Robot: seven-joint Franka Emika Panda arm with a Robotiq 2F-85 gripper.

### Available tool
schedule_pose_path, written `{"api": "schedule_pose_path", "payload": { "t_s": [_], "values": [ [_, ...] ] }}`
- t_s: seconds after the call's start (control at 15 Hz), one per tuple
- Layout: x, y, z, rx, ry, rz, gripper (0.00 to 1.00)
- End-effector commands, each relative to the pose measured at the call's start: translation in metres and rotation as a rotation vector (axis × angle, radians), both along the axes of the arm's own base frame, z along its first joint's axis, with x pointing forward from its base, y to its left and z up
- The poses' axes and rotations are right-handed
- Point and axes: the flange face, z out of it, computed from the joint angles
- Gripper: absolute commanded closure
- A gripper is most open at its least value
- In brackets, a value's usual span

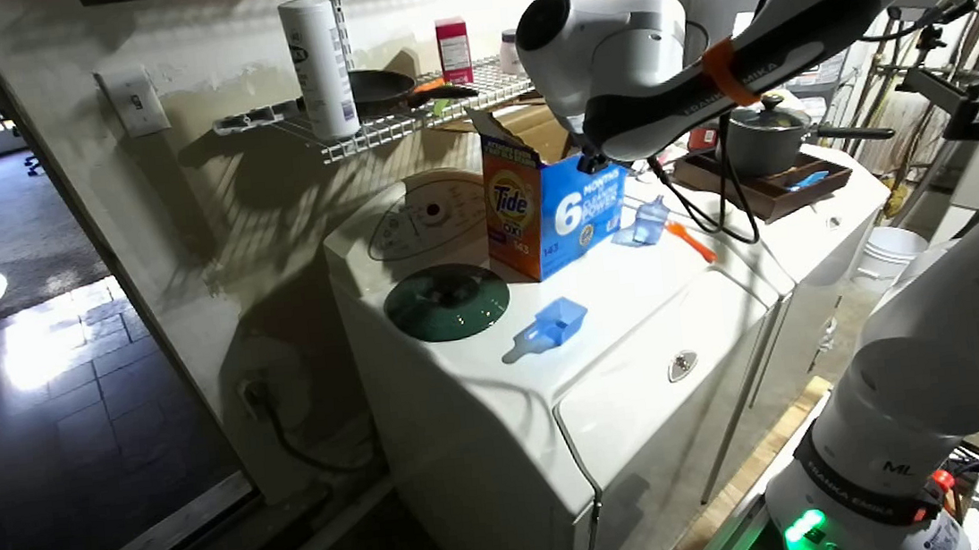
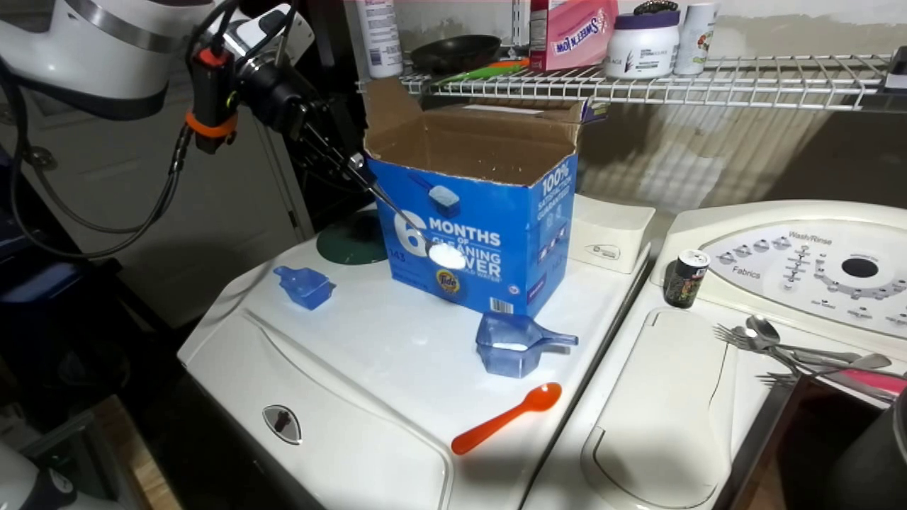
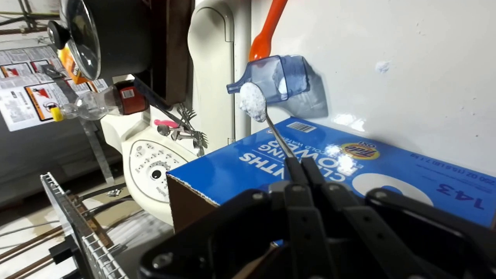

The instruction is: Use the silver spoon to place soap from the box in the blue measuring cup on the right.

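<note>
Gripper, wrist view: the gripper (image 3: pixel 303 164) is narrow, pinching the silver spoon (image 3: pixel 274 130) by its handle, in front of the Tide box (image 3: pixel 321 145).
Load, wrist view: white powder (image 3: pixel 252 100) heaps in the bowl; prob. loose & dry, so any roll or jerk likely spills it.
Cup, wrist view: the blue measuring cup (image 3: pixel 267 79) sits just beside the Tide box, near its barcode corner, w/ some white inside; orange spoon (image 3: pixel 267 35) lies farther out from the box.
Spoon, in an exterior view: bowl hangs before the box's "6 MONTHS" face, higher than the cup & prob. not over it yet; second cup (image 2: pixel 306 287) is off the box's opposite front corner.
Spoon feel, same view: thin, stiff metal, light; shouldn't bend, but a smooth handle may twist under load. Hold well back on the handle looks right, b/c it's clear of the bowl.
Cup feel, same view: rigid hollow plastic, light; a bump likely slides it. If it needs steadying, take the stub handle, not the rim.
Box, in an exterior view: card, firm walls, bendy flaps, prob. heavy if full (contents hidden); arm (image 1: pixel 639 54) beside it hides the spoon, so the pinch can't be told from here.
</note>
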Motion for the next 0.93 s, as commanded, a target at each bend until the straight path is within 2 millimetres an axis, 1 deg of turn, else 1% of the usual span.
{"api": "schedule_pose_path", "payload": {
  "t_s": [0.0,0.47,0.87],
  "values": [
    [-0.007,-0.009,-0.004,0.010,-0.026,0.003,0.99],
    [-0.005,-0.027,-0.017,0.037,-0.030,0.002,0.99],
    [-0.002,-0.038,-0.022,0.064,-0.051,0.015,0.99]
  ]
}}
